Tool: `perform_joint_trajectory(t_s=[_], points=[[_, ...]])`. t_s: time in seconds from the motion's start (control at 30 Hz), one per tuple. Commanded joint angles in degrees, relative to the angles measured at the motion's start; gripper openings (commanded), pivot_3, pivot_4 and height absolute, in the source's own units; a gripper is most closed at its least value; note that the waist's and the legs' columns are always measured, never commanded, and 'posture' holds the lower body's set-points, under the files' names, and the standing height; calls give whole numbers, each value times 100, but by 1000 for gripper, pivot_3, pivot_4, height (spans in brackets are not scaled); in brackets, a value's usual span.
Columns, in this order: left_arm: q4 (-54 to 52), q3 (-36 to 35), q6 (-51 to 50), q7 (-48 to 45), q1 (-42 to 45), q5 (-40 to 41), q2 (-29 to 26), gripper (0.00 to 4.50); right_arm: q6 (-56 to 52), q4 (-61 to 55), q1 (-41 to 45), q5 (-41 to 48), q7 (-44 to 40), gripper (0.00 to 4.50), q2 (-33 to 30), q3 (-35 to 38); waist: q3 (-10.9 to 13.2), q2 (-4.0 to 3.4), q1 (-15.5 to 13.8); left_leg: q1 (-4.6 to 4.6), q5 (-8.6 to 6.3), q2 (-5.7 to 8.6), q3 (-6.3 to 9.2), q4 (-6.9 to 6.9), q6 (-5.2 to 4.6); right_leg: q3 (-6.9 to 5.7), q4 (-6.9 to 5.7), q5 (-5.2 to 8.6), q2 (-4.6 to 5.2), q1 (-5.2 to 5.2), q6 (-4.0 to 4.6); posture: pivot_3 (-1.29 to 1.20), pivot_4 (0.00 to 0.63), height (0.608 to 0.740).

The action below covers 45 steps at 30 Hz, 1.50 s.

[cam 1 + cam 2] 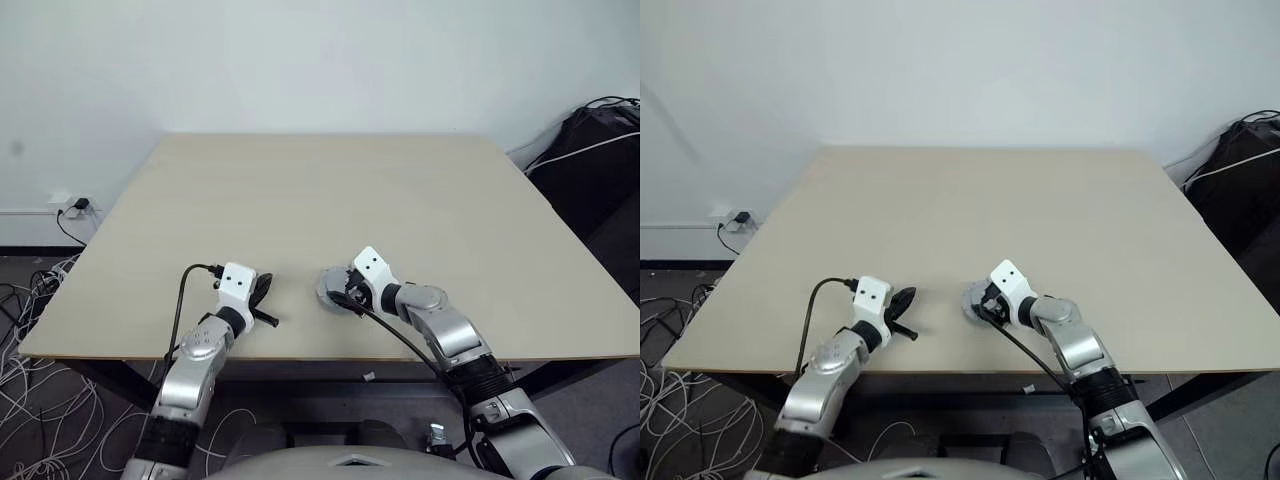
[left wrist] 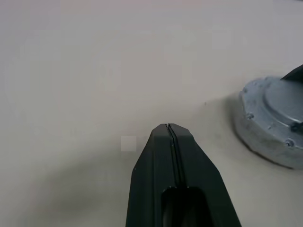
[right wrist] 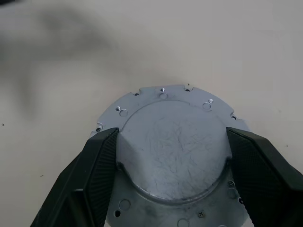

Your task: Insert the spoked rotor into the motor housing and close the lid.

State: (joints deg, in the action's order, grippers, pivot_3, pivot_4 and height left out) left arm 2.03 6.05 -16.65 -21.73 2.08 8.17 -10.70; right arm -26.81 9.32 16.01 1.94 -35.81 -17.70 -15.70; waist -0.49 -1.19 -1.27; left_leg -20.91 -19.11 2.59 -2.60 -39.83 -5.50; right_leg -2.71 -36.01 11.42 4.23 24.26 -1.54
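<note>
Gripping round silvery metal motor housing (image 3: 175, 146) with right gripper (image 3: 173, 165).
Left gripper (image 2: 171, 142) closed, empty; housing may skid on worktop (image 1: 300, 190).

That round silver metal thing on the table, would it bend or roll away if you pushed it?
The round, pale silvery metal motor housing looks stiff, so bending seems unlikely. Lying flat on the beige table, it would probably slide, not roll. Its smooth raised top might be slippery between the right tool's black fingers.

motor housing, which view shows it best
The right wrist view: the motor housing sits face-on between the right gripper's fingers. The left wrist view catches its edge; the eye views show a small disc, partly hidden by that gripper.
</note>
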Motion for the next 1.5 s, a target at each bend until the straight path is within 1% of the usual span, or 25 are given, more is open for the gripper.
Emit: perform_joint_trajectory(t_s=[0.03,0.27,0.4,0.53,0.6,0.9,1.27,1.5], points=[[156,-50,-559,-454,473,391,-31,0,-143,-111,-120,-34,5,3203,22,-78,0,0,12,0,0,1,1,0,1,-1,0,0,0,-1,0,0,0,740],[765,-148,-1405,-1159,1318,939,-9,0,-236,-357,-260,-7,53,3203,59,-114,2,3,48,1,2,4,6,0,5,-2,1,-1,-10,-7,-2,0,0,740],[1018,-116,-1738,-1462,1676,1100,13,0,-286,-438,-295,-1,61,3203,73,-132,5,6,64,21,4,4,12,2,13,-2,7,-1,-23,-55,-4,0,0,740],[1192,-53,-2088,-1656,1919,1214,70,0,-294,-449,-300,-6,60,3203,75,-137,7,9,88,25,12,4,20,2,28,0,7,-1,-39,-62,-7,0,0,740],[1273,-6,-2203,-1709,1998,1202,110,0,-298,-460,-300,-6,64,3203,76,-137,8,10,110,26,19,2,29,2,40,1,7,0,-65,-65,-8,0,0,740],[1702,240,-2372,-1592,2310,944,339,0,-289,-488,-283,-7,80,3203,93,-157,13,13,126,32,43,-17,47,6,80,-1,2,1,-70,-73,-7,0,0,740],[2159,190,-2349,-1010,2457,645,524,0,-306,-538,-328,-9,98,3203,109,-172,15,17,124,32,43,-17,55,6,79,-1,1,3,-58,-71,-2,0,0,740],[2147,227,-2520,-1134,2455,717,565,0,-330,-570,-319,-3,114,3203,125,-179,15,17,123,31,39,-19,57,6,72,-1,0,6,-46,-67,5,0,0,740]])
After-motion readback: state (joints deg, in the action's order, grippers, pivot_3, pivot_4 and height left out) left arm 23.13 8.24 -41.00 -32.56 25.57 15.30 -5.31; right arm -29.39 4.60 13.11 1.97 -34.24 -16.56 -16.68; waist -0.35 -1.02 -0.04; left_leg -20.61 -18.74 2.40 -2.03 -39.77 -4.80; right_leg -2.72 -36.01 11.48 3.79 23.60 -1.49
